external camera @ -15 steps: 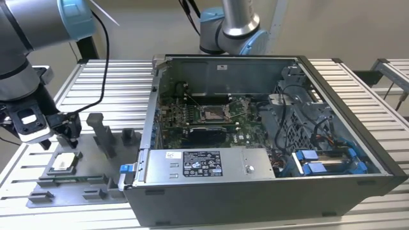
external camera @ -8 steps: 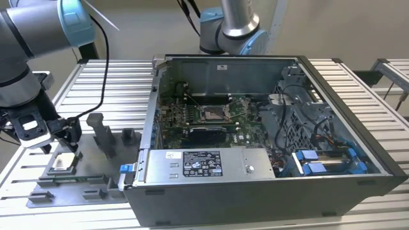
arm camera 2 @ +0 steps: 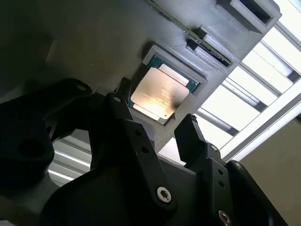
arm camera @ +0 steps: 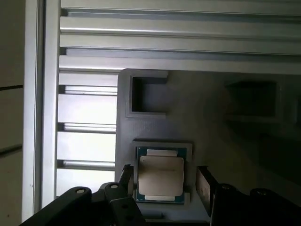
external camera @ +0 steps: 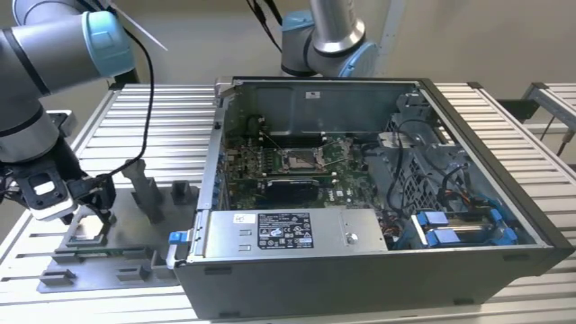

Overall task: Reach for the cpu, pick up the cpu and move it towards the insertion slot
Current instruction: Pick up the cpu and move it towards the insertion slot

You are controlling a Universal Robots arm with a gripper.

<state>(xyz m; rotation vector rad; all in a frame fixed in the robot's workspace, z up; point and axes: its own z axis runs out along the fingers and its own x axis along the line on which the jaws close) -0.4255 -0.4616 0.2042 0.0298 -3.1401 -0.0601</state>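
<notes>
The cpu [external camera: 88, 227] is lying flat, pale face up, in a square pocket of the grey fixture [external camera: 135, 270], which is resting on the slatted metal table [external camera: 162, 115]. In the exterior view that places the chip at about eight o'clock from the open computer case [external camera: 486, 135], well apart from it. The gripper [external camera: 88, 217] is hanging directly over the chip at the end of the arm, which is reaching in from roughly ten o'clock. Both wrist views are showing the cpu [arm camera 2: 161, 92] [arm camera: 160, 175] seated inside its raised frame, with a thin green rim running round the silvery lid. The gripper [arm camera 2: 155, 101] [arm camera: 164, 172] is bracketing it, jaws spread wide. One of the dark fingers [arm camera: 203, 186] is standing off each of two opposite edges of the chip, and a strip of fixture is showing between finger and chip on both sides, so nothing is being pinched. How far above the pocket the fingertips are sitting cannot be judged. The insertion slot [external camera: 301, 160] is lying inside the case on the green board, its shiny frame surrounding a dark centre. It is sitting at about two o'clock from the chip in the exterior view, with the case wall standing between them.
</notes>
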